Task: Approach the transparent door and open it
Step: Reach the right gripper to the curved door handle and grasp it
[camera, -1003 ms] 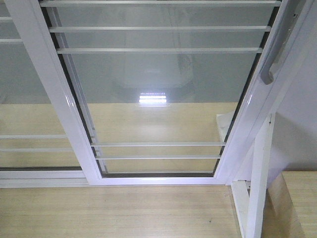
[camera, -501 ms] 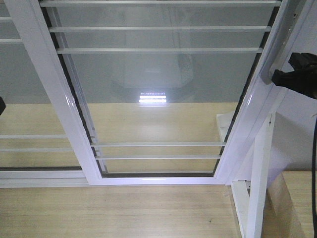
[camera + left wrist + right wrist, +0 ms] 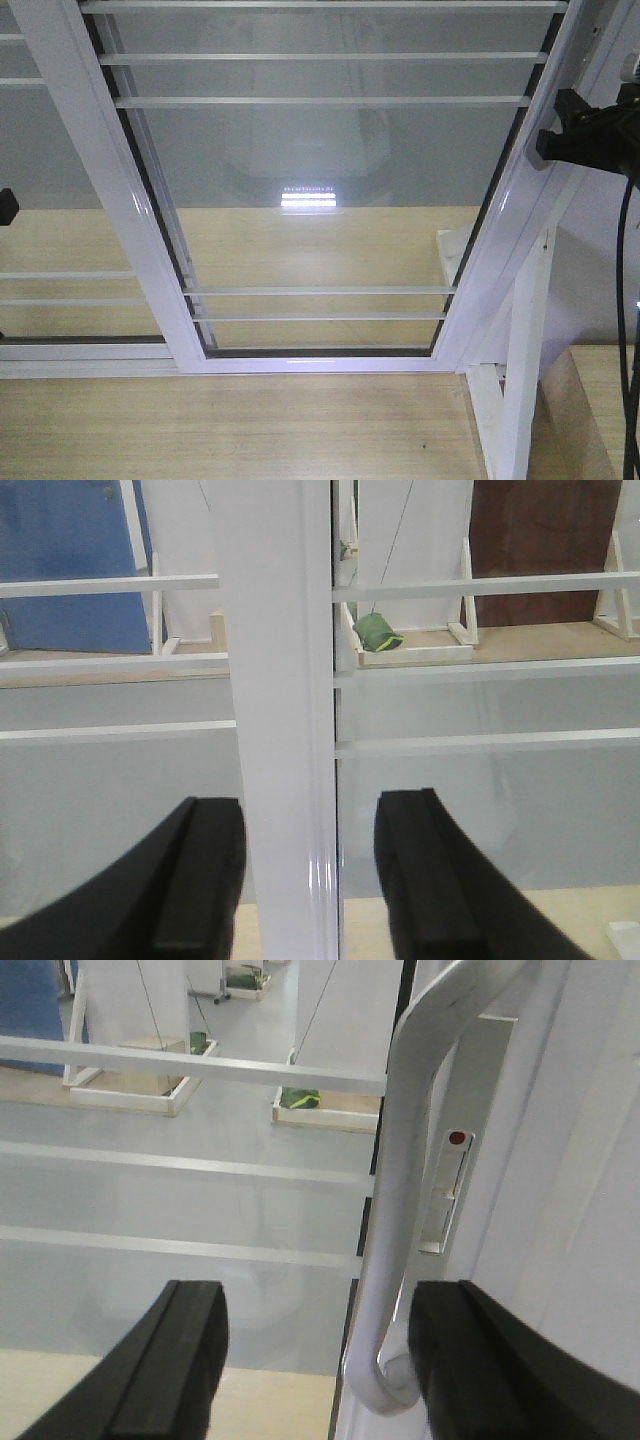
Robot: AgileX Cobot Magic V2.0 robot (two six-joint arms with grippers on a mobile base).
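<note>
**A:** Front view first. Where is the door?

**B:** The tall clear-glass transparent door (image 3: pixel 320 190), in a glossy white frame crossed by thin white bars, fills the middle. The black right pincer (image 3: pixel 548 148) sits up against the door's right stile, so the glass lies to its left. A pale wooden floor (image 3: pixel 250 430) lies below it.

**A:** And the other arm?

**B:** Only a black scrap shows at the left edge, too little to tell which part it is.

**A:** Left wrist view?

**B:** The left pincer (image 3: pixel 310 880) is released. Its two black fingers (image 3: pixel 200 880) are wide apart and hold nothing. A glossy white upright frame post (image 3: pixel 275 680) rises just ahead, in line with the gap. I cannot tell whether it touches either finger. Far ahead through the glass are a blue panel (image 3: pixel 60 560) to the left and a dark brown panel (image 3: pixel 540 550) to the right. Between them is a green object (image 3: pixel 376 635) in a low white tray.

**A:** Right wrist view?

**B:** This pincer is released too, jaws spread. The long curved grey bar handle (image 3: pixel 398 1210) comes down into the gap. Its lower bend is just beside the right finger (image 3: pixel 500 1370) and well apart from the left one. I cannot tell if they are in contact. Just behind the handle, a slim white latch plate with a red dot (image 3: pixel 452 1190) sits on the frame.
</note>
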